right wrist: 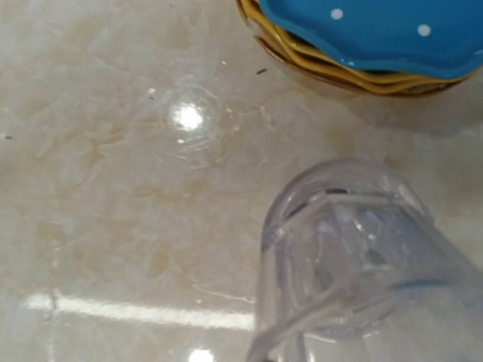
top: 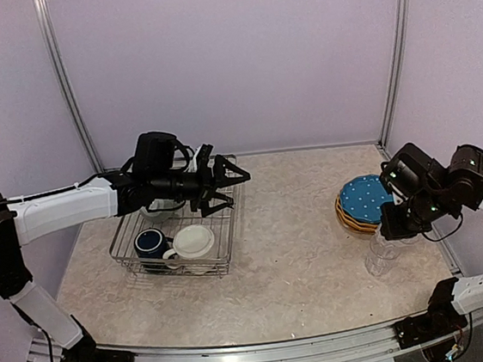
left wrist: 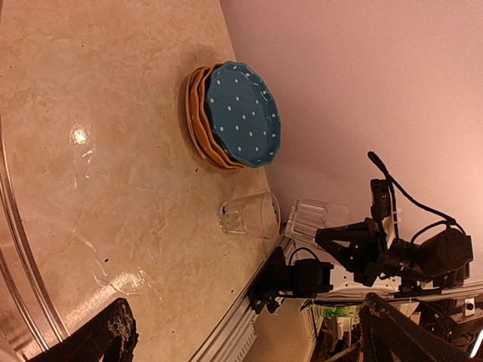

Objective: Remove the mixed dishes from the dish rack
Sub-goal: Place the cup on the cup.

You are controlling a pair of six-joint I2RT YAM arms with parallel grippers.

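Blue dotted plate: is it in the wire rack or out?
Out. The blue dotted plate lies atop the yellow plates on the table, well apart from the dish rack.

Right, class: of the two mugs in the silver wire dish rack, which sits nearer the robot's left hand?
The cream ceramic mug, right of the navy mug; it lies closer to the open black left hand over the rack.

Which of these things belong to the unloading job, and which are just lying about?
Job: dish rack, navy mug, cream mug, bowl, plate stack, glass on the table, glass in the right gripper.
Lying about: nothing loose; only the table and its front rail.
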